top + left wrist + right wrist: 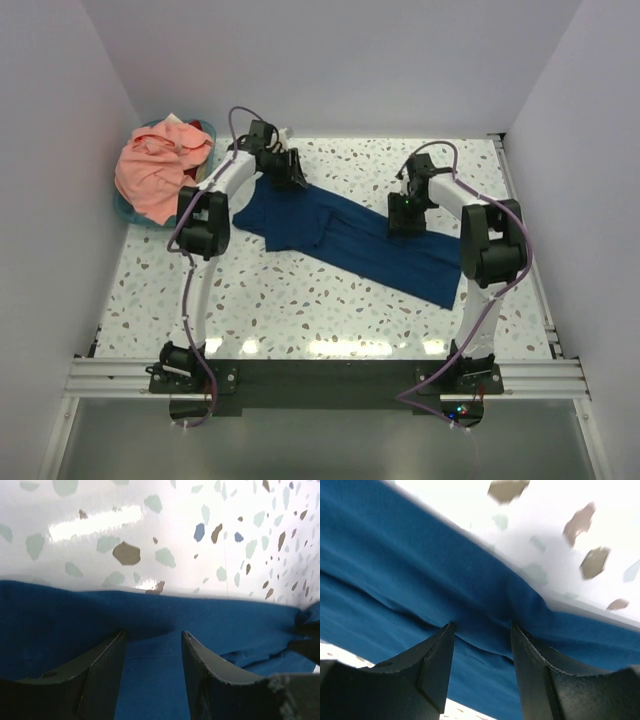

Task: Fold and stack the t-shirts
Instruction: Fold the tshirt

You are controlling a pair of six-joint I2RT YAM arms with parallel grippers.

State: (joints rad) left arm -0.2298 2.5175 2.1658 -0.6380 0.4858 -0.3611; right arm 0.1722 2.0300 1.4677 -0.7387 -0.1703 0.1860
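The navy blue t-shirt lies in a long band across the table, from back left to front right. My left gripper is open at its back-left end, with the fingertips down on the cloth just inside the far edge. In the left wrist view the gripper has its jaws apart with flat cloth between them. My right gripper is open on the shirt's far edge near the middle right. In the right wrist view it straddles a fold of blue cloth. The salmon-pink t-shirt is bunched in the basket.
The round teal basket stands at the back left corner against the wall. White walls close in the speckled table on the left, back and right. A metal rail runs along the near edge.
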